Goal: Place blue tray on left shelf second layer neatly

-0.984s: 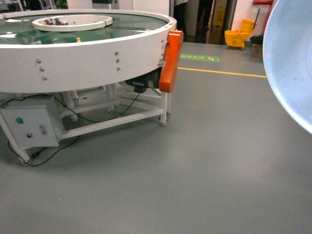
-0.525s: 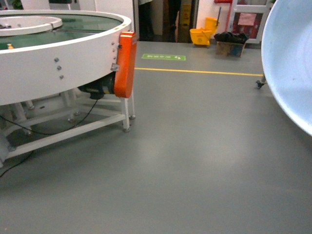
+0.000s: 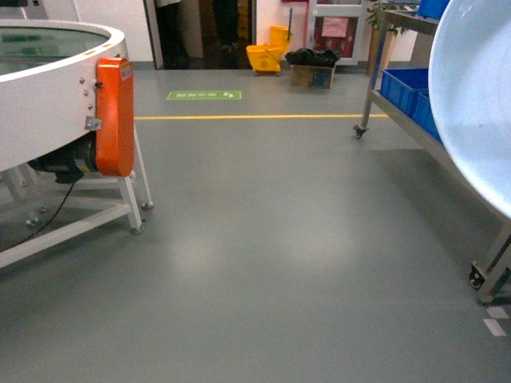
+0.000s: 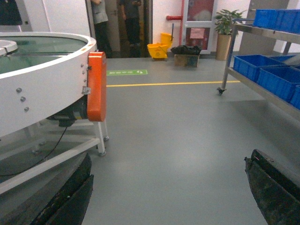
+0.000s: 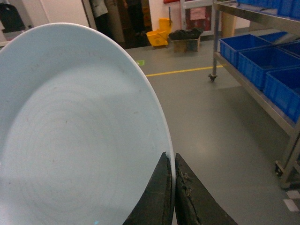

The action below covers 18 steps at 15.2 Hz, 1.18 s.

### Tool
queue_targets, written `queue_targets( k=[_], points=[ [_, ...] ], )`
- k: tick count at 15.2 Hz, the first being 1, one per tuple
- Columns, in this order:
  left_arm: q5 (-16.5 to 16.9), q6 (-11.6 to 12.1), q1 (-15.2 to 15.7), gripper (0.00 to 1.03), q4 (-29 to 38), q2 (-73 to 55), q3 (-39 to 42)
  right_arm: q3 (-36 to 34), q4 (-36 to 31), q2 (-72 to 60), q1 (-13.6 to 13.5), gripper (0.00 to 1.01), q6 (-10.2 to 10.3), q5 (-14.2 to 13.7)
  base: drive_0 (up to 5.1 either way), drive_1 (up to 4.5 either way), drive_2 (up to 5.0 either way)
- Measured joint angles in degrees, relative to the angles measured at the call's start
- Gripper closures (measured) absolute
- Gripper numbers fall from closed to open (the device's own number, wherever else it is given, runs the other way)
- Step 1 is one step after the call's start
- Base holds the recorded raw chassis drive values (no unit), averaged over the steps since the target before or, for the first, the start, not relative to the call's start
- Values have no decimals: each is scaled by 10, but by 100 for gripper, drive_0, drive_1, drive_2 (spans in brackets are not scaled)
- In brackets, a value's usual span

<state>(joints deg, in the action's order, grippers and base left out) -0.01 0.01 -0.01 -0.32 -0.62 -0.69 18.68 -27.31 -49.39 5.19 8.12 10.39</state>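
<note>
We see first the grey floor (image 3: 263, 239), which shows in every view. On the left stands the white round conveyor table (image 3: 48, 88), with an orange cover (image 3: 115, 116) on its side and white legs under it. On the right is the steel shelf (image 3: 383, 100) on wheels; dark blue crates (image 5: 262, 56) sit on its lower level, and more blue crates are on the level above.

The blue tray (image 3: 475, 104) is not on the shelf. It is held up in the air at the right edge of the head view, tilted so that we look into its pale inside, and it hides part of the shelf behind it. In the right wrist view the right gripper (image 5: 172, 187) pinches the rim of the tray between its two dark fingers (image 5: 157, 197), which are closed tightly on it.

The left gripper (image 4: 168, 192) holds nothing; its two black fingers (image 4: 70, 197) stand wide apart at the bottom corners of the left wrist view, above the bare floor.

Far behind are a yellow mop bucket (image 3: 267, 56), a yellow line (image 3: 239, 117) and a green floor sign (image 3: 204, 95).
</note>
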Motion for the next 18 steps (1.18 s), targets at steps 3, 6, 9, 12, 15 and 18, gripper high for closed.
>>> queue_targets(
  k=[3, 6, 9, 12, 15, 18],
  points=[
    [0, 0, 0, 5, 0, 0, 0, 0, 2, 0, 0, 99, 0, -1, -142, -142, -142],
    [0, 0, 0, 5, 0, 0, 0, 0, 1, 0, 0, 99, 0, -1, -142, -142, -142],
    [0, 0, 0, 5, 0, 0, 0, 0, 2, 0, 0, 99, 0, 0, -142, -142, -142],
    [0, 0, 0, 5, 0, 0, 0, 0, 2, 0, 0, 99, 0, 0, -142, -142, -142],
    [0, 0, 0, 5, 0, 0, 0, 0, 2, 0, 0, 99, 0, -1, -142, -142, -142],
    [0, 0, 0, 5, 0, 0, 0, 0, 2, 0, 0, 99, 0, 0, -142, -142, -142]
  ],
)
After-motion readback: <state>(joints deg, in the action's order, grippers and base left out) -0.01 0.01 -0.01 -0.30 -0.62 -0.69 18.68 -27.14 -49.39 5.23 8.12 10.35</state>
